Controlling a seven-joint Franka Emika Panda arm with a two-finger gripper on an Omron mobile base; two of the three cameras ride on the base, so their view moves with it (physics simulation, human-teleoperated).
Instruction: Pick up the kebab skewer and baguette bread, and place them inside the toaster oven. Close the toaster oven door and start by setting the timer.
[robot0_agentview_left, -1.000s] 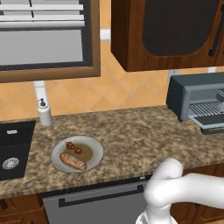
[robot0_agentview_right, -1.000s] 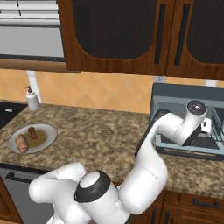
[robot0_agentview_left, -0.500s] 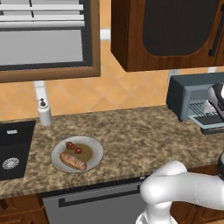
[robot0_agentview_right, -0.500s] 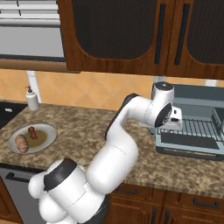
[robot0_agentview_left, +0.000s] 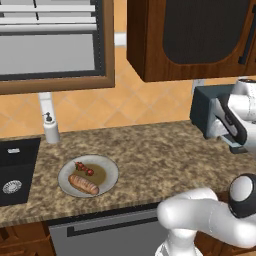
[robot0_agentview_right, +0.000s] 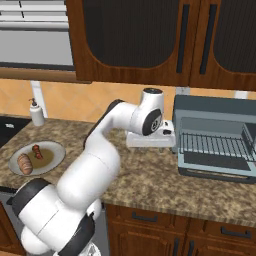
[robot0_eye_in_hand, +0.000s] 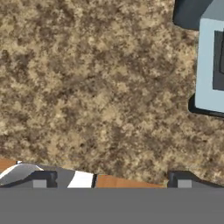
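Item 1: speckled brown granite desk (robot0_agentview_right: 150, 175), which I see running from the black sink (robot0_agentview_left: 15, 167) to the oven.

Item 2: round grey plate (robot0_agentview_left: 107, 170) near the sink. On it lie the kebab skewer (robot0_agentview_left: 84, 168), a thin stick with dark-red chunks, and the baguette bread (robot0_agentview_left: 83, 184), a small golden-brown loaf, side by side, the skewer toward the wall.

Item 3: boxy grey-blue toaster oven (robot0_agentview_right: 215, 107) at the desk's far end, well apart from the plate. Its toaster oven door (robot0_agentview_right: 215, 167) is dropped flat, wire rack (robot0_agentview_right: 212, 145) exposed.

Item 4: my claw (robot0_eye_in_hand: 111, 177), fingers spread wide and empty, over bare desk just beside the open door.

Item 5: white soap dispenser (robot0_agentview_left: 50, 129) by the wall.
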